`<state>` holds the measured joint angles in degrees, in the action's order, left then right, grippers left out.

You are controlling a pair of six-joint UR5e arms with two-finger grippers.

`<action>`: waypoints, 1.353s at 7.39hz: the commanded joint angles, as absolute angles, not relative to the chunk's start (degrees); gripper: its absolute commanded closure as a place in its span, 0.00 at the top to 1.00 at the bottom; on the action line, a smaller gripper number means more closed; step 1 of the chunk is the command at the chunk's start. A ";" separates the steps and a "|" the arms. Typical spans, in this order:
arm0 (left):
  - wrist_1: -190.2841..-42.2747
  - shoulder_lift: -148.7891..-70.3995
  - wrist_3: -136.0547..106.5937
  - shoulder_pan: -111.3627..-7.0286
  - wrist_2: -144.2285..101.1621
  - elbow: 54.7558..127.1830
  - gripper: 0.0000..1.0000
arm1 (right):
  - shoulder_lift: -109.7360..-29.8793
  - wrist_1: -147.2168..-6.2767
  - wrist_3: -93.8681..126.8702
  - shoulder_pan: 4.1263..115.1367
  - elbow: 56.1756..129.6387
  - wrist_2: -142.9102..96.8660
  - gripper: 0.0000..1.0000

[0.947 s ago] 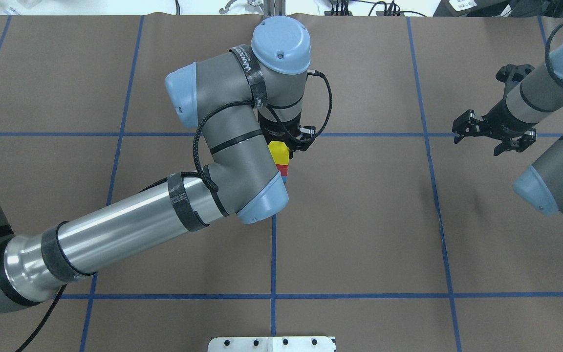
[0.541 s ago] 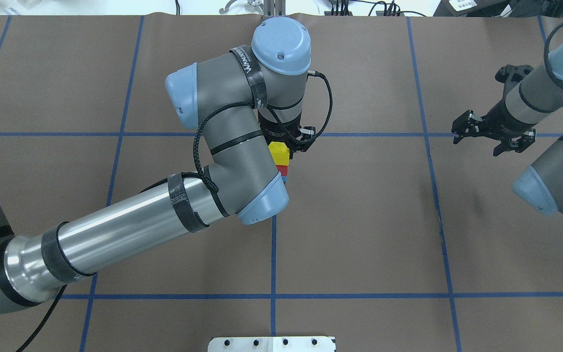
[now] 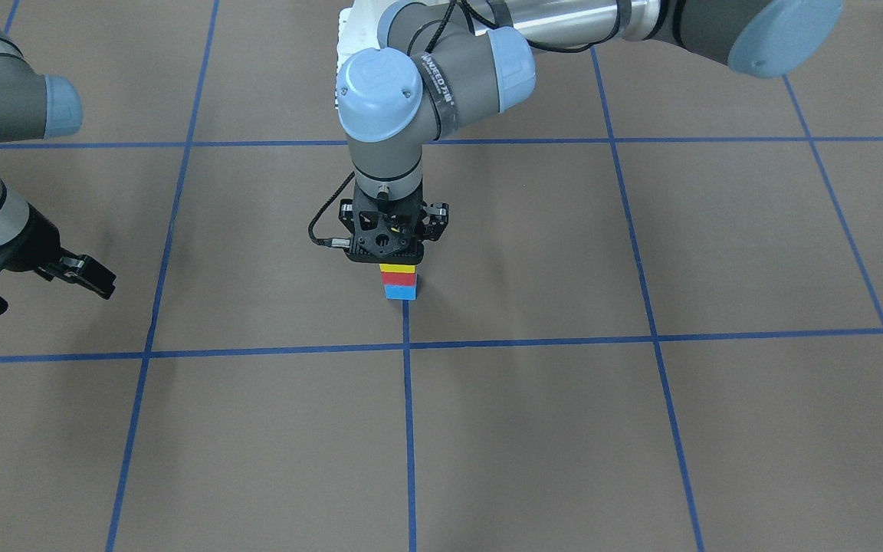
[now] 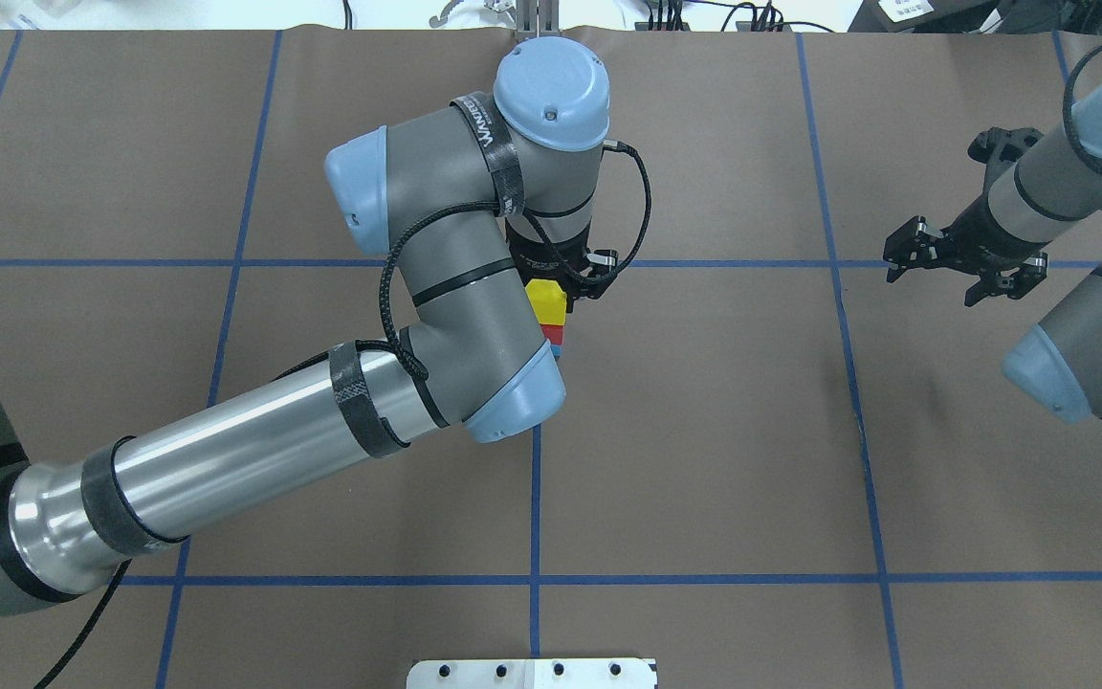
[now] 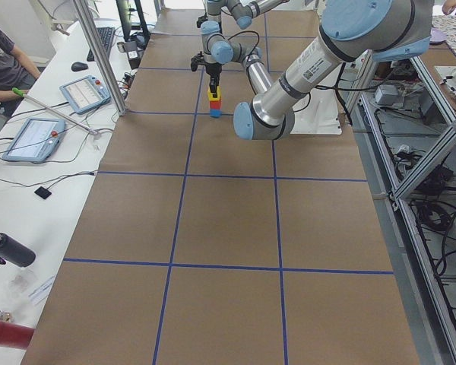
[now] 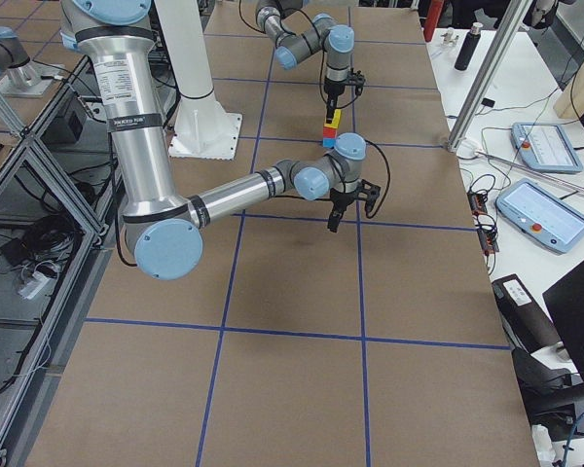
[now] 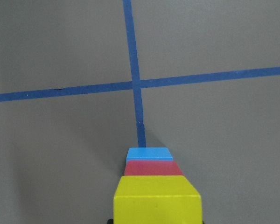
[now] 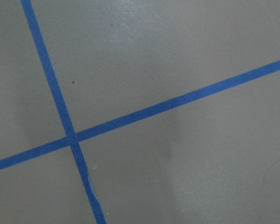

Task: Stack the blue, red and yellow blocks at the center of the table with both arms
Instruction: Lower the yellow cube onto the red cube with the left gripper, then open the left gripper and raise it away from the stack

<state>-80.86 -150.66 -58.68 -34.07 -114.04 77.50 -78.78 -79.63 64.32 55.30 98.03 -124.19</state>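
Blocks: three small matte cubes stand in one straight tower near the middle of the wide brown table (image 3: 641,429).
Bottom: the small light blue cube (image 3: 400,292) sits on the table, right on a thin blue tape line (image 3: 408,399), close to where two lines cross.
Middle: the small red cube (image 3: 399,279) lies flat on the blue one.
Top: the small yellow cube (image 3: 398,268) lies flat on the red one.
Left claw: the big black two-finger left gripper (image 3: 394,257) points straight down, right over the tower, with the yellow cube just under its body.
Left claw grip: it still squeezes the yellow cube.
Left wrist view: the yellow cube fills the bottom edge, and the red and blue ones peek out past it.
Right claw: the black two-finger right gripper (image 4: 943,268) hangs in the air off to the side, well apart from the tower.
Right claw grip: its fingers are spread wide with nothing between them.
Right wrist view: only brown table and two crossing tape lines show.
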 commanded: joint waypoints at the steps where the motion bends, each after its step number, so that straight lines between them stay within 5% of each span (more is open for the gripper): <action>1: -80.86 -150.64 -58.71 -34.01 -113.99 77.61 1.00 | -78.75 -79.63 64.25 55.28 97.91 -124.19 1.00; 5: -80.07 -150.47 -58.71 -34.28 -114.08 80.40 1.00 | -78.75 -79.63 64.25 55.28 98.00 -124.28 1.00; 7: -73.09 -144.53 -57.32 -35.58 -114.26 93.52 1.00 | -78.75 -79.63 64.34 55.37 98.17 -124.19 1.00; 10: -68.91 -122.86 -42.67 -44.70 -116.09 114.90 1.00 | -79.62 -79.63 63.81 57.29 98.61 -124.36 1.00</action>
